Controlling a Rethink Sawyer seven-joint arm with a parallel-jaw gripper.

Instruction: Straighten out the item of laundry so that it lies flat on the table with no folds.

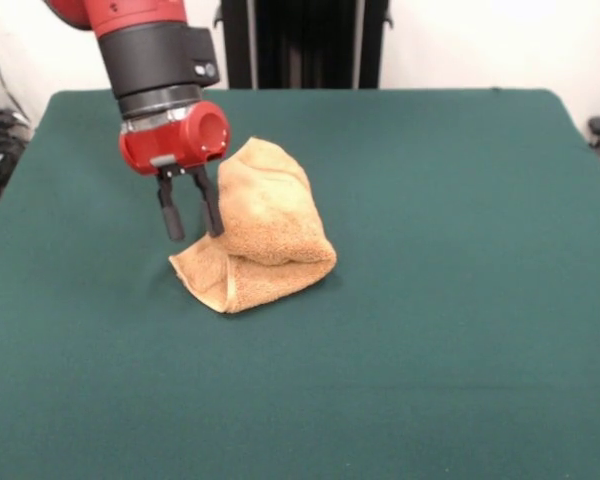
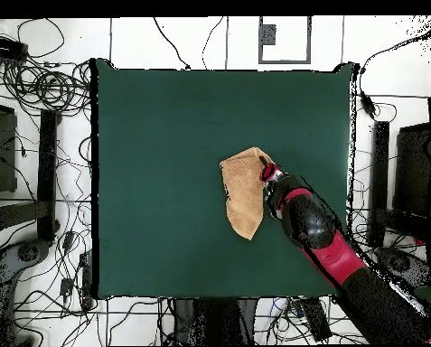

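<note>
The golden-tan terry-cloth towel [image 1: 263, 232] lies bunched and folded over itself near the middle of the dark green felt-topped table [image 1: 450, 330]. The red and black arm's gripper [image 1: 191, 212] stands at the towel's edge, black fingers [image 1: 170, 214] parted, holding nothing visible.

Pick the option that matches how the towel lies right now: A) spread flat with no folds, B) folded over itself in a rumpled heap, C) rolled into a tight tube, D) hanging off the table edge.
B: the towel is doubled over itself in a bunched heap on the green table, with the end effector right beside it.
</note>
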